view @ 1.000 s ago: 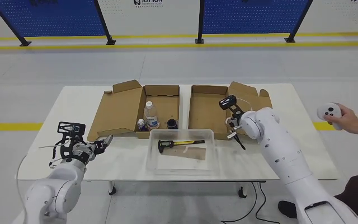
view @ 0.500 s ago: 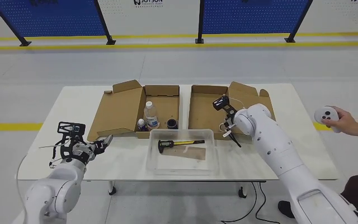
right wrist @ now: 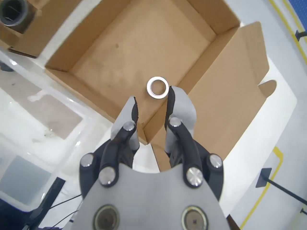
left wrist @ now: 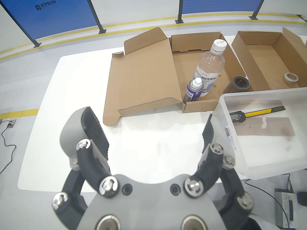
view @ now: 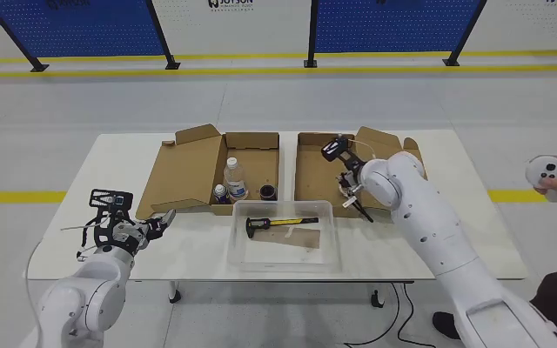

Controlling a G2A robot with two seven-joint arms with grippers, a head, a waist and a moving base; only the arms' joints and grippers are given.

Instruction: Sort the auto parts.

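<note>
**Supervisor:** Where does the sorting stand?

**Me:** Most of the way there, I'd judge. The left-hand box [left wrist: 196,41] holds three things, a clear bottle [left wrist: 209,68], a small spray can [left wrist: 193,92] and a black sleeve [left wrist: 239,83]. The bottle and the can stand upright, and the sleeve stands upright too in the near corner. The right-hand box [right wrist: 134,44] holds one thing, a metal ring [right wrist: 157,87], which lies flat on the cardboard floor near the corner closest to me.

**Supervisor:** And your hands?

**Me:** My right claw [right wrist: 152,94] hangs over that near corner. It is parted a moderate way, with nothing between the pads. The ring sits just past the fingertips and I am not gripping it. My left claw [left wrist: 147,118] is spread wide and also has nothing in it. It is out over the worktop [left wrist: 79,77], just in front of the left-hand box, some way left of the clear tub [left wrist: 263,93].

**Supervisor:** What's left?

**Me:** One piece, as far as I can see. A caliper [left wrist: 254,113] lies alone in the tub, which stands in front of the two boxes. It has to be lifted out and put into one of them. I can't tell from here which box it belongs in. Either claw could take it, since both are free.
</note>
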